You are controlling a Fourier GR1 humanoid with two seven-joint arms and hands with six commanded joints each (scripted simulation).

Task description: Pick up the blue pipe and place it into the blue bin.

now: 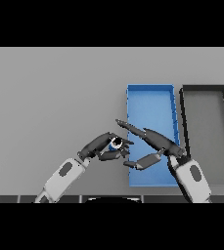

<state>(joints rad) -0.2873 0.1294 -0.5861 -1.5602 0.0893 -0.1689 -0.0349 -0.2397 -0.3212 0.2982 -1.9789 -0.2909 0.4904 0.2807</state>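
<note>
The blue pipe is a small blue piece with a white end face, held just left of the blue bin's near left wall. My left hand has its fingers and thumb curled round it, reaching in from the lower left. The blue bin is a long open tray right of centre. My right hand lies over the bin's near half, fingers straight and pointing left toward the pipe, thumb stretched below; its fingertips come close to the pipe.
A dark grey bin stands directly right of the blue bin, wall to wall. The grey table stretches to the left and behind.
</note>
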